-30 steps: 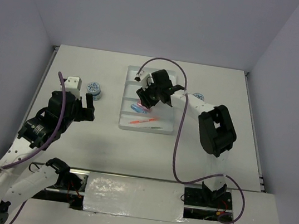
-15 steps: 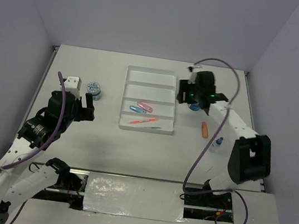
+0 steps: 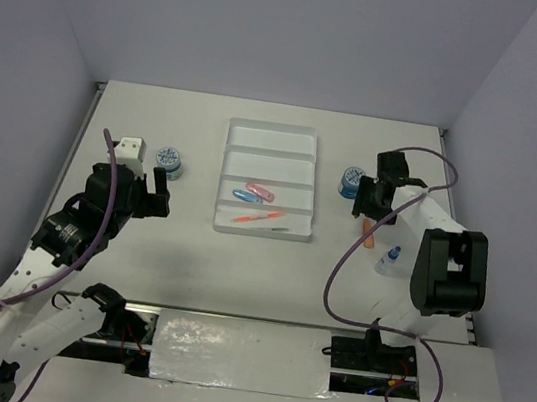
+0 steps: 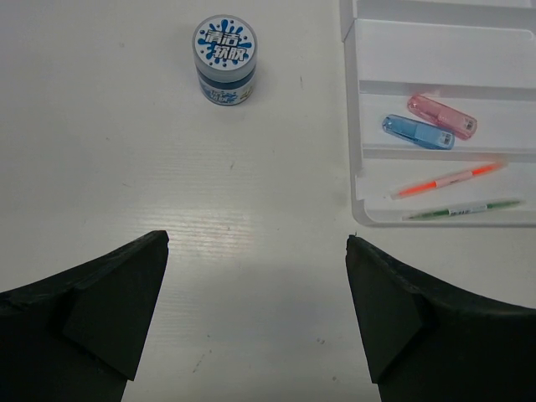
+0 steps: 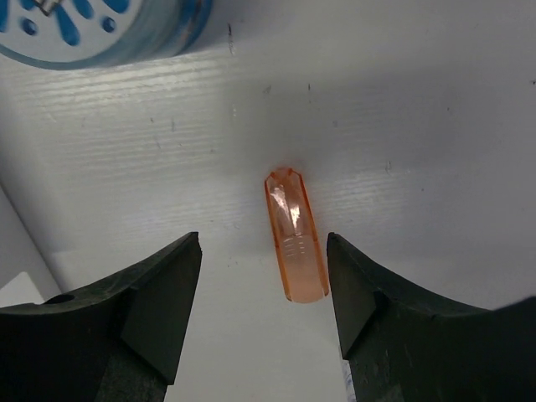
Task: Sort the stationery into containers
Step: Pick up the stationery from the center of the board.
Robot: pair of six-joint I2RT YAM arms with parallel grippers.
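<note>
The white four-compartment tray [image 3: 274, 137] holds a pink stick [image 3: 261, 192], a blue stick [image 3: 244, 196], an orange pen [image 3: 258, 217] and a green pen [image 3: 280, 229]. My right gripper [image 3: 368, 214] is open, low over the table, its jaws either side of an orange stick [image 5: 296, 237] without touching it. A blue-white tub [image 3: 351, 181] stands just beyond it. A white-blue tube [image 3: 390, 260] lies to the near right. My left gripper [image 4: 257, 243] is open and empty, near side of the second tub [image 4: 224, 59].
The left wrist view shows the tray's left rim [image 4: 350, 167] with the pink stick [image 4: 441, 116], blue stick [image 4: 417, 132] and both pens. The right tub [image 5: 100, 29] fills the right wrist view's top left. Grey walls enclose the table.
My right gripper has left the tray, where the pink stick now lies, and swung right and down over the orange stick. The left arm has not moved.
</note>
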